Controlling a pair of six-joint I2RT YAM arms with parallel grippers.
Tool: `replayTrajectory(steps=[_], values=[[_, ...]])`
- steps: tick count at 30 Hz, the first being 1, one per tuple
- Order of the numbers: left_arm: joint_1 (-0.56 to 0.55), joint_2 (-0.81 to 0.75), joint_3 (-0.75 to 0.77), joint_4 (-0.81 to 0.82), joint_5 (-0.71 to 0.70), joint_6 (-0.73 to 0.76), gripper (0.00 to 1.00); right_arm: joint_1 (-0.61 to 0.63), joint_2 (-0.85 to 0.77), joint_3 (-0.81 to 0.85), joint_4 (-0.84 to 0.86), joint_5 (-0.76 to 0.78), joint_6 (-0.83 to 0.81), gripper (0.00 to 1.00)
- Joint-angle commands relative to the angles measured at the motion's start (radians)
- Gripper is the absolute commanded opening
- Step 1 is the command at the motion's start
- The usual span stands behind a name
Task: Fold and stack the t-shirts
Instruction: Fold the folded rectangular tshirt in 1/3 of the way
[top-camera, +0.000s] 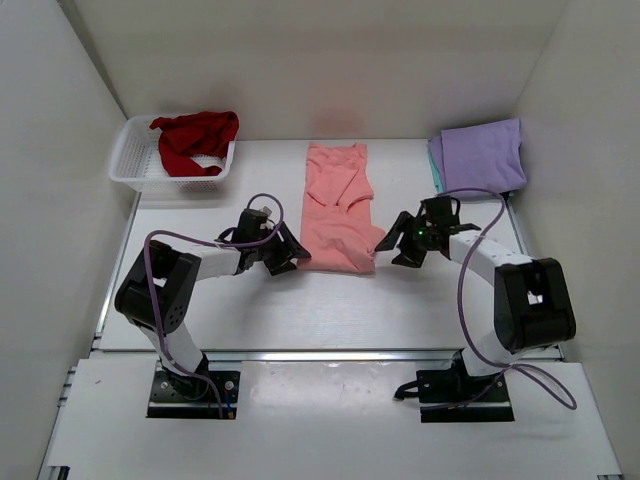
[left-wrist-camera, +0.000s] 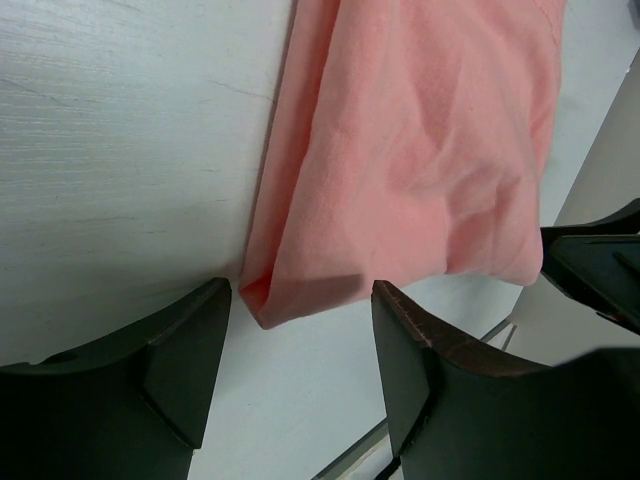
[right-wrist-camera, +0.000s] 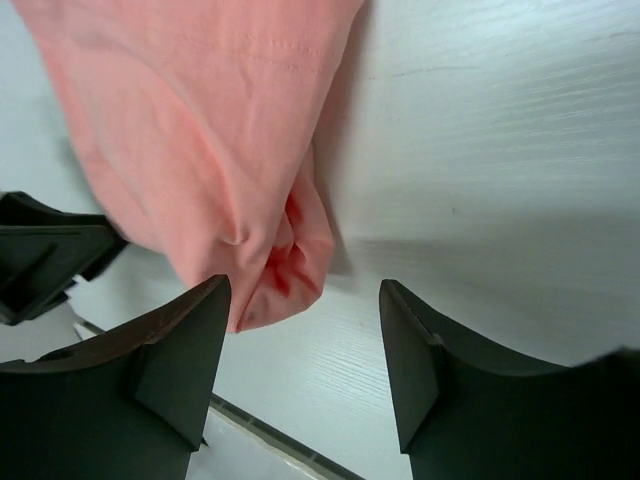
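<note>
The lavender-purple t-shirt (top-camera: 485, 155) lies folded at the far right corner of the counter (top-camera: 300, 310), on a teal t-shirt (top-camera: 436, 165) whose edge just shows; that stack looks done; the salmon-pink t-shirt (top-camera: 337, 205) lies mid-counter, folded lengthwise into a narrow strip, its crosswise fold not yet made; the left gripper (top-camera: 290, 252) and right gripper (top-camera: 392, 245) stand at its near corners, jaws wide, gripping nothing; the dark red t-shirt (top-camera: 192, 138) sits crumpled in the white basket (top-camera: 135, 165), unfolded.
</note>
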Motion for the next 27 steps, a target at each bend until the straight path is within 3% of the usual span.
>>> replayTrajectory(steps=[1,6,10,21,23,26,27], values=[[-0.016,-0.018,-0.016,-0.023,-0.018,0.012,0.7,-0.042,-0.062,-0.046,0.108,-0.028,0.077,0.58],[-0.033,-0.007,-0.011,-0.023,-0.035,0.02,0.67,0.005,-0.079,-0.115,0.179,-0.049,0.105,0.57],[-0.038,0.011,0.004,-0.032,-0.039,0.023,0.63,-0.041,0.0,-0.13,0.304,-0.068,0.135,0.57],[-0.039,0.025,-0.007,-0.021,-0.033,0.045,0.59,-0.118,0.343,0.148,0.377,-0.203,0.097,0.56],[-0.033,0.021,-0.011,-0.015,-0.036,0.034,0.59,-0.124,0.378,0.176,0.369,-0.235,0.097,0.47],[-0.027,0.018,-0.022,-0.006,-0.018,0.025,0.59,-0.119,0.381,0.214,0.375,-0.26,0.096,0.11],[-0.021,0.021,-0.021,-0.004,-0.027,0.025,0.59,-0.119,0.375,0.219,0.36,-0.258,0.092,0.04]])
